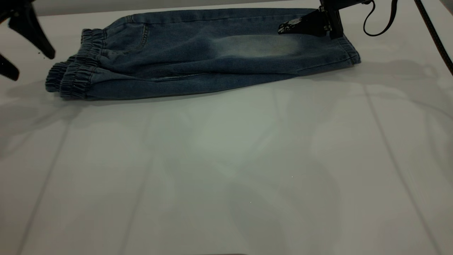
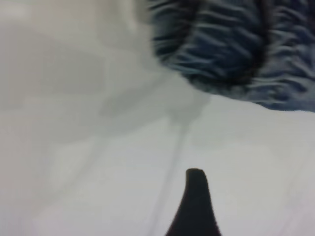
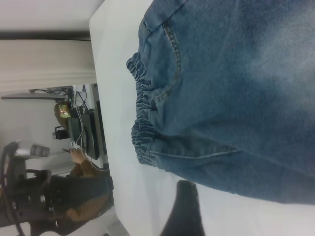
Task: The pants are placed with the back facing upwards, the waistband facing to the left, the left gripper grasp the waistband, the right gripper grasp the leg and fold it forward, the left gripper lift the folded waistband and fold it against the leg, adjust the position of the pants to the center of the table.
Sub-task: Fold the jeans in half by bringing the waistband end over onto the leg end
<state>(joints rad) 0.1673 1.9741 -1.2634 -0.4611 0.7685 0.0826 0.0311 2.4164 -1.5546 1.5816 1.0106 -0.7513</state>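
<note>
The pants [image 1: 198, 53] are seen folded lengthwise at the far side of the table [image 1: 226, 170], with the waistband [image 1: 72, 72] at the left and the hem at the right. The leg [image 1: 262, 46] with the pale oval fade is laid on top, and a front pocket is visible near the waistband.

The left pincer [image 1: 21, 46] is held at the far left, just beside the waistband and apart from it, with its fingers [image 1: 33, 33] spread and nothing between them.

The right pincer [image 1: 304, 24] is poised over the leg near the hem at the far right; whether its fingers are spread or pressed together cannot be told, and contact with the denim cannot be judged.
</note>
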